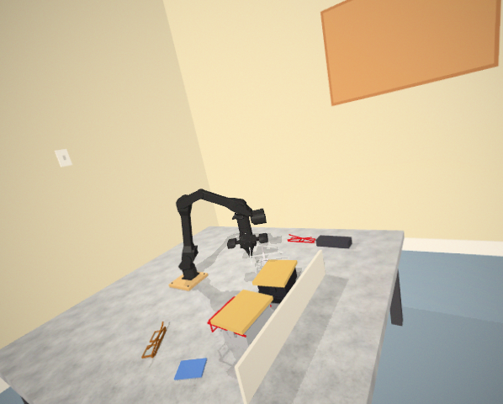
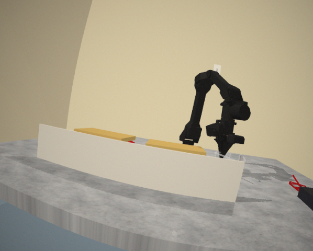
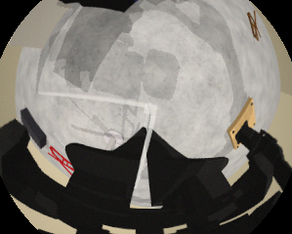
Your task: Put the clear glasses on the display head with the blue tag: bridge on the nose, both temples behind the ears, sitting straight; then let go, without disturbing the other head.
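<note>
My gripper (image 1: pixel 249 255) (image 2: pixel 221 157) (image 3: pixel 146 131) is shut on the clear glasses. In the wrist view the clear glasses (image 3: pixel 97 98) show as a thin pale bar reaching left from the fingertips, with another running down between the fingers. They hang above the table beyond the far head; their height is hard to judge. The far head (image 1: pixel 277 292) (image 2: pixel 175 146) is dark under a yellow slab (image 1: pixel 275 273). A nearer yellow slab (image 1: pixel 241 311) (image 2: pixel 105 134) has red glasses (image 1: pixel 220 309) around its edge; its head is mostly hidden. I cannot make out a blue tag on either head.
A cream barrier (image 1: pixel 282 326) (image 2: pixel 135 167) stands beside both heads. A dark block (image 1: pixel 333 241) (image 2: pixel 312 198) (image 3: pixel 33 128) and more red glasses (image 1: pixel 300 239) (image 3: pixel 61 160) lie beyond. Brown glasses (image 1: pixel 156 341) (image 3: pixel 254 25) and a blue square (image 1: pixel 191 369) lie on the near side.
</note>
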Controlling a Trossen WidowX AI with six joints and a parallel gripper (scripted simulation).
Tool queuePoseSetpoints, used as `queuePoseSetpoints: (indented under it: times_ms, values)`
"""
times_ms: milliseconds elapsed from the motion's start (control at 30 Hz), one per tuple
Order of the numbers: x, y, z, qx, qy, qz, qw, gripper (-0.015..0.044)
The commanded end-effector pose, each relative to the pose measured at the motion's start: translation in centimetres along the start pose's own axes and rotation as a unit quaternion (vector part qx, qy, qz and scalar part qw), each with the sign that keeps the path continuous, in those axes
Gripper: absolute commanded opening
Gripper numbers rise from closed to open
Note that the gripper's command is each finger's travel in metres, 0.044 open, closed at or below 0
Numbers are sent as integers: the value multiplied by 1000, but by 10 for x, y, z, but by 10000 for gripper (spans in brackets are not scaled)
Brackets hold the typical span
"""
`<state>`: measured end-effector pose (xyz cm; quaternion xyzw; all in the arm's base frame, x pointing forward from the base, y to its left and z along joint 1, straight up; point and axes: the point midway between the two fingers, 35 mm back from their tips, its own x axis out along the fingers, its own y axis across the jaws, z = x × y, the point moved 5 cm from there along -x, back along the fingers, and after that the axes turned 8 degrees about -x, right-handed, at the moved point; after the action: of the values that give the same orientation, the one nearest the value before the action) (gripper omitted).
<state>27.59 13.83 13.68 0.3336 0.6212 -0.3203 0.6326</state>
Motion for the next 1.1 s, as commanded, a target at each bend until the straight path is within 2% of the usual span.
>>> queuePoseSetpoints:
  times_ms: [0,1067]
  values:
    - [-1,-3,2,-2,1,2,1000,0]
    - [-1,-18,23,-2,1,2,1000,0]
